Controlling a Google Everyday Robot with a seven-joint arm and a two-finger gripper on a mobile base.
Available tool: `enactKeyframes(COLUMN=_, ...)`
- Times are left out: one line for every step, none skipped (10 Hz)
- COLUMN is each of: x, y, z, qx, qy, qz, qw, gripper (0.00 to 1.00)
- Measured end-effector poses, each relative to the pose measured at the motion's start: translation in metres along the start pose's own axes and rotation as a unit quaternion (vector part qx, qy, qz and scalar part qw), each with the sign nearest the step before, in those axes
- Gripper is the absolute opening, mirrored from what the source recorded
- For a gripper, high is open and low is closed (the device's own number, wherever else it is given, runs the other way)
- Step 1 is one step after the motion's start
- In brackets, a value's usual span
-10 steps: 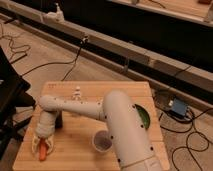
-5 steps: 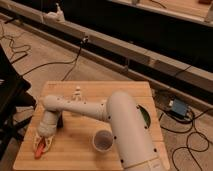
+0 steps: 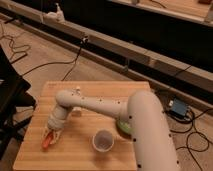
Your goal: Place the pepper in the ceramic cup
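Camera view shows me the wooden table point(image 3: 30, 150), my arm point(image 3: 145, 120) stretched to its near corner, the white cup point(image 3: 103, 140) well apart. My gripper point(image 3: 51, 134) has just pinched shut on the pepper point(image 3: 46, 142) there; lifting should come next.

arm point(image 3: 100, 106) stretched left, wrist point(image 3: 56, 119) down, jaws closed low at left

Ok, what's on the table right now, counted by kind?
pepper: 1, in the shut gripper, image-left side of the table
ceramic cup: 1
green plate: 1, partly behind the arm
small white figure: 1
Total: 4 visible; the arm hides part of the tabletop.
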Motion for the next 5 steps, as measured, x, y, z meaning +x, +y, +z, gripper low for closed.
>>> enactKeyframes(x=0.000, y=0.010, z=-0.016, qx=0.008, qy=0.014, qz=0.005, qw=0.9999, gripper=0.00)
enactKeyframes(x=0.000, y=0.022, z=-0.037, qx=0.016, qy=0.031, qz=0.011, qw=0.9993, gripper=0.00)
enactKeyframes(x=0.000, y=0.033, z=-0.055, qx=0.021, qy=0.046, qz=0.017, qw=0.9986, gripper=0.00)
enactKeyframes(x=-0.001, y=0.040, z=-0.070, qx=0.027, qy=0.057, qz=0.021, qw=0.9978, gripper=0.00)
enactKeyframes(x=-0.002, y=0.047, z=-0.083, qx=0.032, qy=0.066, qz=0.024, qw=0.9970, gripper=0.00)
